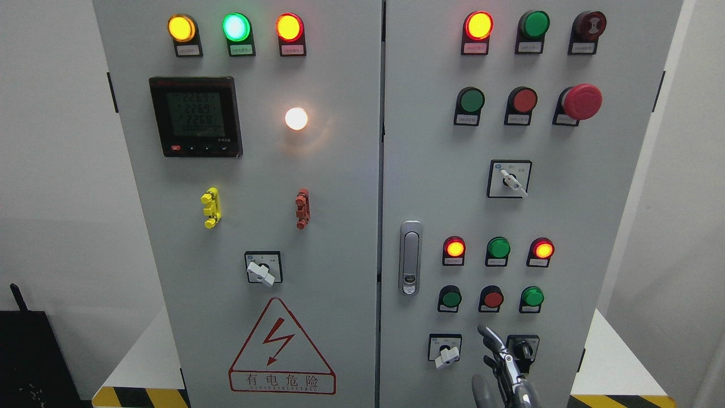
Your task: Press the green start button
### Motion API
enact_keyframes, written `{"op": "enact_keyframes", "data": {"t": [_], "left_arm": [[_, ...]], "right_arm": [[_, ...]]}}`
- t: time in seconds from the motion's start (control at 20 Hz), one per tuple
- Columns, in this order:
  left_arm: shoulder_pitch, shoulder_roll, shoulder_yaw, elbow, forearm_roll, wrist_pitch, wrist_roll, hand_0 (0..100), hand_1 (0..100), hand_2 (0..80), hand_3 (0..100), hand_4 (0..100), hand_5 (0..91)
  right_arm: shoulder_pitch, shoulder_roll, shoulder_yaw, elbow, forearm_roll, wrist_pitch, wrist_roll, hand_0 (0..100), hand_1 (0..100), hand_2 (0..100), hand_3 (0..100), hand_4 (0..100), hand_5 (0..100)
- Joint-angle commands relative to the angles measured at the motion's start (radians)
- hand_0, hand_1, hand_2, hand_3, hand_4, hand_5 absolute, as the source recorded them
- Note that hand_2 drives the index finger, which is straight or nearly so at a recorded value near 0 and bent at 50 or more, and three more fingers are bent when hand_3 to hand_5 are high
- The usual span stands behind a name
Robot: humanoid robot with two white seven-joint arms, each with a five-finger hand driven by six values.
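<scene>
Green start button (451, 298), by my judgement the left one of the lower button row on the right cabinet door (566, 215), is unpressed. My right hand (501, 357) rises below it, fingers loosely spread, holding nothing. Approach step; next, extend up-left and push squarely.

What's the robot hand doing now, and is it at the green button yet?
Right robot hand raised at panel bottom, fingers relaxed, holding nothing. Left not in view. Green buttons above fingertips, not touched. Nothing in the way.
</scene>
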Motion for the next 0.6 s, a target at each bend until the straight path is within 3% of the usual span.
{"op": "enact_keyframes", "data": {"t": [0.0,0.55], "left_arm": [[0.0,0.0,0.0,0.0,0.0,0.0,0.0,12,56,0.0,0,0,0.0],[0.0,0.0,0.0,0.0,0.0,0.0,0.0,12,56,0.0,0,0,0.0]], "right_arm": [[0.045,-0.004,0.033,-0.077,-0.083,0.01,0.01,50,18,0,0,0,0],[0.075,-0.001,0.043,-0.094,-0.085,0.015,0.01,43,17,0,0,0,0]]}}
